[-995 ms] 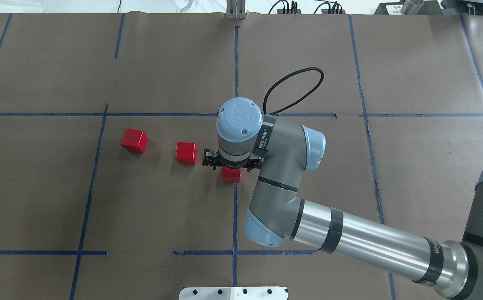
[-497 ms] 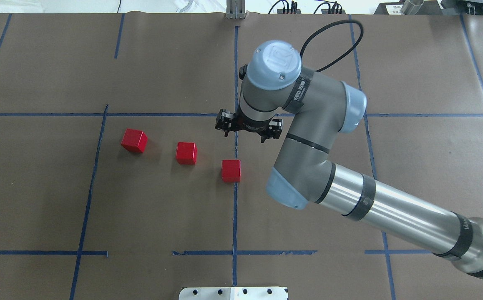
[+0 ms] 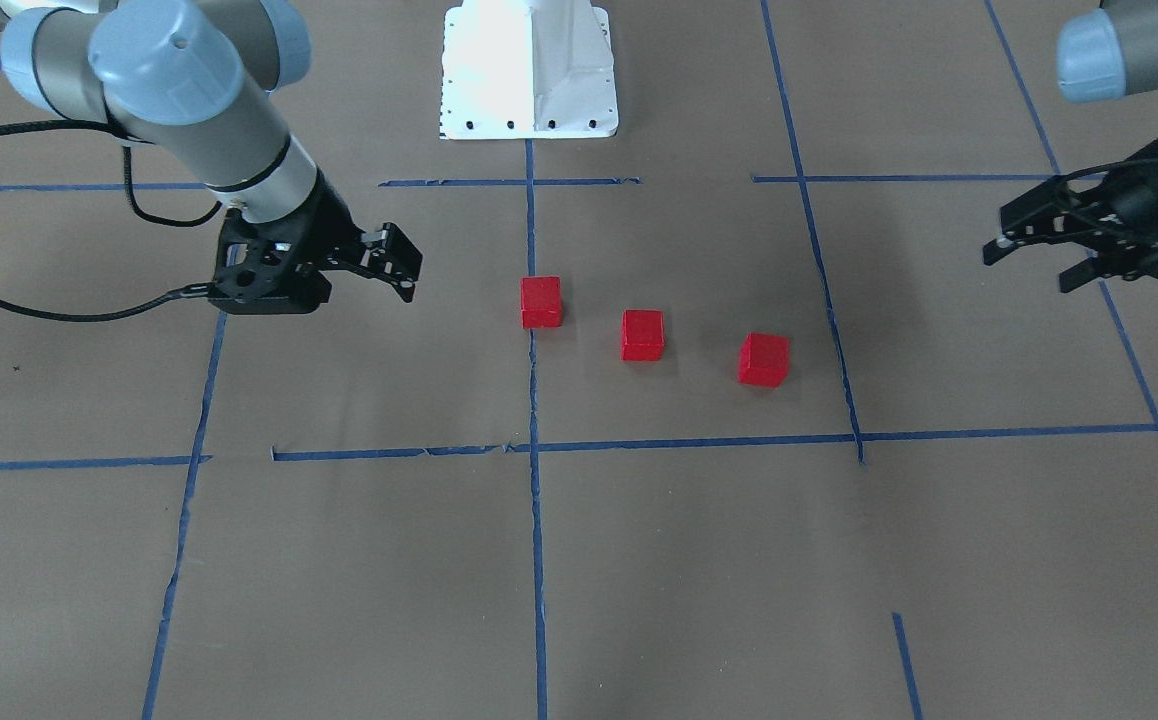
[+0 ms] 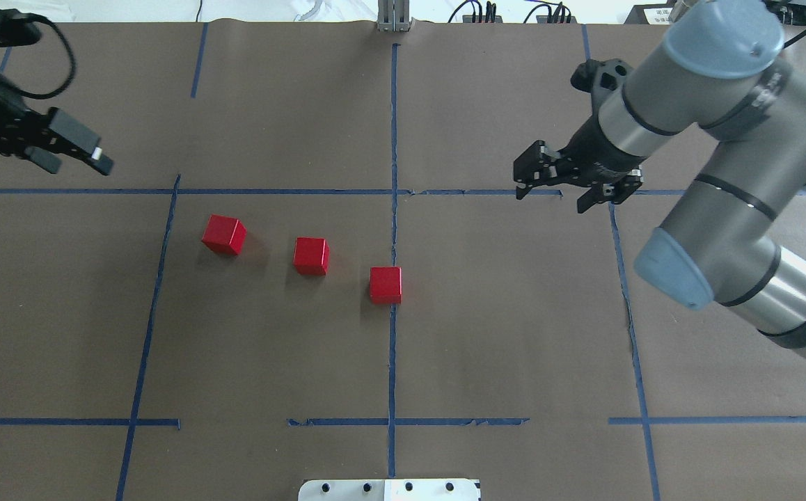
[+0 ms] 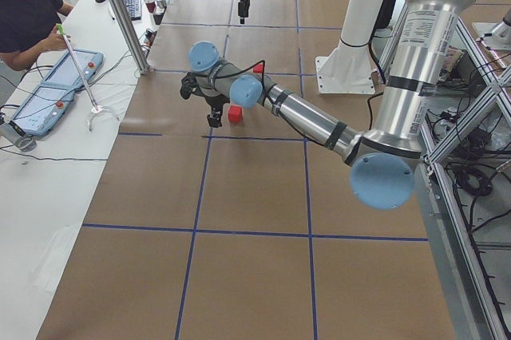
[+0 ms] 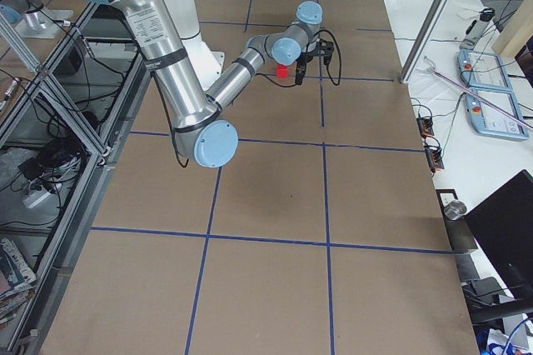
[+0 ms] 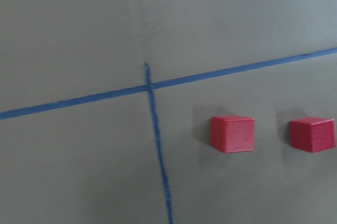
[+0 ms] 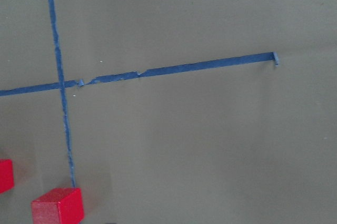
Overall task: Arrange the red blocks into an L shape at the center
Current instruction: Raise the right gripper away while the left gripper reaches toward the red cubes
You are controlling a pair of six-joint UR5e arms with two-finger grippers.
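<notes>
Three red blocks lie apart in a slanted row on the brown paper: left (image 4: 224, 234), middle (image 4: 311, 255), right (image 4: 385, 285). The right one touches the long blue tape line (image 4: 393, 125) at the center. They also show in the front view (image 3: 764, 359) (image 3: 642, 335) (image 3: 541, 302). My right gripper (image 4: 550, 202) (image 3: 324, 290) is open and empty, raised, to the right of the blocks. My left gripper (image 4: 77, 167) (image 3: 1029, 270) is open and empty, raised, to the far left of them. The left wrist view shows two blocks (image 7: 233, 134) (image 7: 311, 135). The right wrist view shows two, one of them cut off.
The white robot base (image 4: 389, 489) (image 3: 529, 70) sits at the near edge on the center line. Blue tape lines (image 4: 271, 191) form a grid on the paper. Cables and a metal post (image 4: 394, 17) stand at the far edge. An operator (image 5: 24, 13) sits beside the table.
My right gripper has risen from the block at the center line and swung away to the right. The blocks have not moved. My left gripper has come into view at the upper left.
</notes>
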